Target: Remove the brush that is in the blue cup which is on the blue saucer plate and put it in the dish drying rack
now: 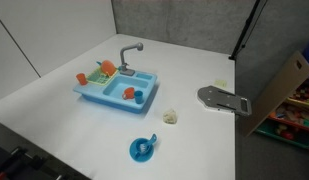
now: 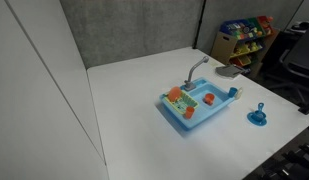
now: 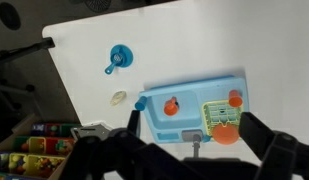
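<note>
The blue cup stands on the blue saucer plate on the white table, well apart from the toy sink. It shows in both exterior views. The brush is a slim blue-looking handle leaning out of the cup. The dish drying rack is the yellow-green slotted half of the light-blue sink unit and holds orange pieces. My gripper is open and empty, high above the sink, with dark fingers either side of it. The arm does not show in the exterior views.
An orange-red cup sits in the basin. A small blue cup stands at the sink's corner. The grey faucet rises at the sink's back. A small pale object lies between sink and saucer. A colourful toy shelf stands beyond the table.
</note>
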